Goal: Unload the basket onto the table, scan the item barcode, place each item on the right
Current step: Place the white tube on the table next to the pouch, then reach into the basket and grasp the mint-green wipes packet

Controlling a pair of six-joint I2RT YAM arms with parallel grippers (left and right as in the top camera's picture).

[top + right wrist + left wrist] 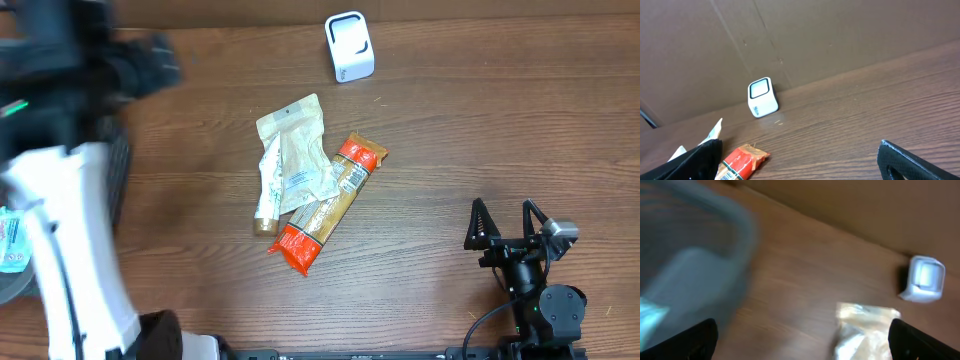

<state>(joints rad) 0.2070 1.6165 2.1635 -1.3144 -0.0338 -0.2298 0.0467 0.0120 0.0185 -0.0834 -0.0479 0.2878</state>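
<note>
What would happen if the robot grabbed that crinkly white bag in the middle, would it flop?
Probably floppy: the white bag looks creased and flat, so it would likely sag. It seems light, thin like film. It overlaps the orange packet, so lifting it may nudge that too.

Bench [480,120], contents by position:
- scanner [349,46]: far edge, about centre
- pouch [293,150]: mid-bench, well in front of the scanner
- tube [267,195]: touching the pouch's left side, running toward the near edge
- long packet [325,210]: touching the pouch's right side, lying diagonally
- right hand [507,228]: near right, well apart from the pile
</note>
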